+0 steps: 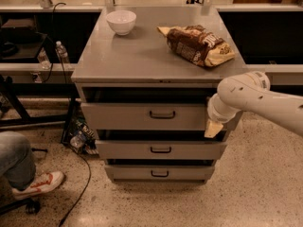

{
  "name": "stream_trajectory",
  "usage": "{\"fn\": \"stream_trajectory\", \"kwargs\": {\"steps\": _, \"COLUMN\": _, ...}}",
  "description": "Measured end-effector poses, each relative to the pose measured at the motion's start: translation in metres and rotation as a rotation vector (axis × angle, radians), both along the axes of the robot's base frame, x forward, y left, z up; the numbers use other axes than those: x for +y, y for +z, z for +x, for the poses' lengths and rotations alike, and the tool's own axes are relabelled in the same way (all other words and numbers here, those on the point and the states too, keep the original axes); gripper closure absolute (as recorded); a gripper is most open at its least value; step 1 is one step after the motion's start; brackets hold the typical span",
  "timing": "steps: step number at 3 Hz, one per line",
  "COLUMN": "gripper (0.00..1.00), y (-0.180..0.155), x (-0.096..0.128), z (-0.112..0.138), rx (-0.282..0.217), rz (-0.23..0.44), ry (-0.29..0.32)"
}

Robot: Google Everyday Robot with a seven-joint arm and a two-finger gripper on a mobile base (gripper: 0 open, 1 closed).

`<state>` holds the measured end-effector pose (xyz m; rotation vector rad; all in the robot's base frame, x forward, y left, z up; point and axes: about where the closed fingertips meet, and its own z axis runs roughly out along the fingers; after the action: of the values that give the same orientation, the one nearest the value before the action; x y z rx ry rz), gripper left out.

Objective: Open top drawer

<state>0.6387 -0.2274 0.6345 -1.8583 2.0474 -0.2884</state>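
Reaching in from the right, the white arm [255,96] bends down at its wrist, putting the end effector [213,128] at the right end of the top drawer [123,116], directly under the desk [142,56] top; it is mostly open; whether it is closing cannot be told.

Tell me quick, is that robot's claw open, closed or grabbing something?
Gripper: by the right end of the top drawer, away from its black handle; mostly open; whether it is closing cannot be told.

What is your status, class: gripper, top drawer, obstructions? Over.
Gripper at top drawer right end, off its handle. Handle untouched. Bowl, snack bag up on cabinet top, not in the way.
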Motion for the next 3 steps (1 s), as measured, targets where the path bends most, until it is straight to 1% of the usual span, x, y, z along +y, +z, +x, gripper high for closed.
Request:
{"fn": "stream_trajectory", "kwargs": {"steps": 1, "gripper": 0.48, "y": 0.006, "x": -0.004, "z": -0.012, "rx": 0.012, "rz": -0.007, "ry": -0.004}}
{"fn": "stream_trajectory", "kwargs": {"steps": 2, "gripper": 0.72, "y": 0.019, "x": -0.007, "z": -0.037, "rx": 0.034, "rz": -0.006, "ry": -0.024}}
{"fn": "stream_trajectory", "kwargs": {"steps": 3, "gripper": 0.96, "y": 0.041, "x": -0.010, "z": -0.064, "rx": 0.061, "rz": -0.008, "ry": -0.046}}
